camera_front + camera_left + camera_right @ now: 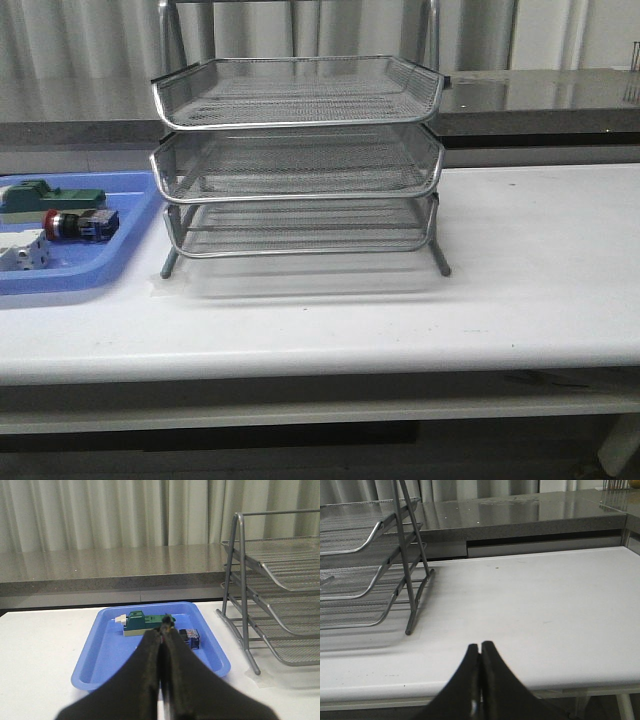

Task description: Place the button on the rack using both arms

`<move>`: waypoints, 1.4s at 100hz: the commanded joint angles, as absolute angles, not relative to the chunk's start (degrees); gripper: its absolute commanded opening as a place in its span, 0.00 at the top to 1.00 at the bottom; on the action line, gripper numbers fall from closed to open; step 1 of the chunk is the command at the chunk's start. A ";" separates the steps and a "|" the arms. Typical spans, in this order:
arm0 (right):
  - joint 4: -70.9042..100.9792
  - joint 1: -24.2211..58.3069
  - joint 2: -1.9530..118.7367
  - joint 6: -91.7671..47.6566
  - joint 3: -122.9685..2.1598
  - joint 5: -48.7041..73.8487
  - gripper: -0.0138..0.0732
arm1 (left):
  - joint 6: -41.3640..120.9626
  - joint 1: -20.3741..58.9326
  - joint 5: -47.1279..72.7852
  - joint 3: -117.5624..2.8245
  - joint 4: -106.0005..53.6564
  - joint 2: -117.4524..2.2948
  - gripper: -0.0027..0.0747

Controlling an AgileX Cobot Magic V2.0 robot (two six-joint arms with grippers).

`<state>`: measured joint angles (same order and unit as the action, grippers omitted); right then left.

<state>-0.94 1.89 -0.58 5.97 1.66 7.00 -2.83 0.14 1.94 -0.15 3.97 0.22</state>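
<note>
While both hands (left (pixel 165 645), right (pixel 480 652)) sit closed, the red-capped button (pixel 80 224) lies sideways.

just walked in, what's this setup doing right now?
Nothing is being handled yet. The button lies in the blue tray at the table's left, between a green block and a white block. The rack stands mid-table with all three tiers empty. The left gripper is shut and points at the tray; the right gripper is shut over bare table beside the rack.
</note>
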 commanded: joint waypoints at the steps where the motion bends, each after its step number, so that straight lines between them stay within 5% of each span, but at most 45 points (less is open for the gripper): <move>1: -1.39 1.59 -1.68 6.06 0.50 2.15 0.91 | -3.27 0.11 -3.05 3.07 3.74 1.90 0.99; 115: -1.33 1.59 -1.68 6.06 -0.09 -4.99 0.91 | -3.27 0.11 -3.05 3.07 3.74 1.90 0.99; 140: -0.49 1.59 1.26 6.06 -9.72 3.42 0.91 | -3.27 0.11 -3.05 3.07 3.74 1.90 0.99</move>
<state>-0.94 1.89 -0.58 5.97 -4.01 4.51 -2.83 0.14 1.94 -0.15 3.97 0.22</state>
